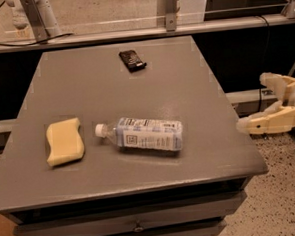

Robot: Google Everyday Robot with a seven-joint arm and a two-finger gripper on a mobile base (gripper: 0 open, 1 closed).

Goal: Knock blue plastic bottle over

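Note:
The blue plastic bottle [147, 134] lies on its side on the grey table [136, 90], a little in front of the middle, with its white cap pointing left toward the yellow sponge [65, 141]. My gripper [251, 102] is off the table's right edge, level with the bottle and well apart from it. Its cream fingers [268, 123] stand spread open and hold nothing.
A small black object [132, 60] lies near the table's back edge. A metal rail and frame posts [169, 18] run behind the table. Drawers [134, 223] sit under the tabletop. Speckled floor [287, 196] lies to the right.

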